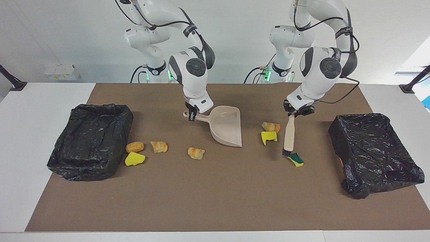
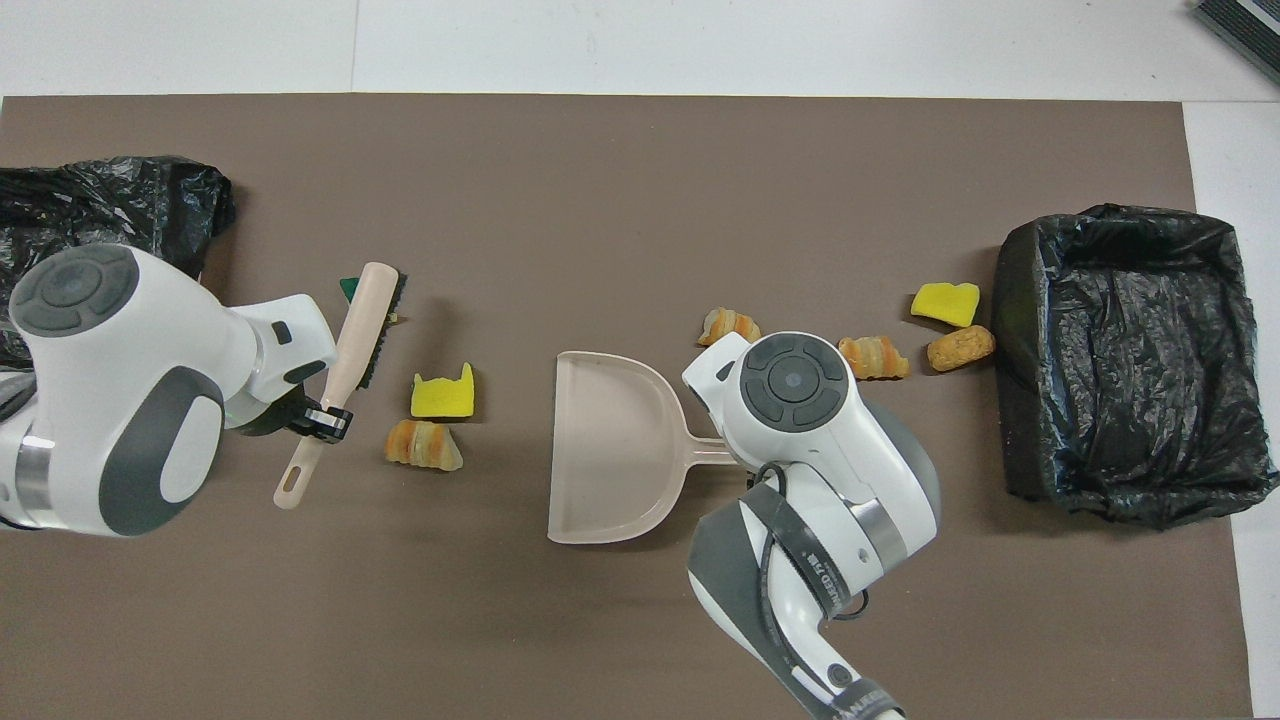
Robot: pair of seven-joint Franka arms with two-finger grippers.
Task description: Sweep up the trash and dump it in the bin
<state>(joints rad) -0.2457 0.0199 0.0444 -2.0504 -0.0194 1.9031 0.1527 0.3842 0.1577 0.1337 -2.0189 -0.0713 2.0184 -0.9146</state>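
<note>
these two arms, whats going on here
The left gripper holds a brush by its handle, bristles at a green-faced sponge scrap. The right gripper holds the dustpan on the mat. All seven scraps still lie on the mat; none shows in either black-lined bin.

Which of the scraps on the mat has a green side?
The sponge chunk at the bristle end of the brush, toward the left arm's end. Its top face is green; the other scraps are plain yellow or tan-orange.
</note>
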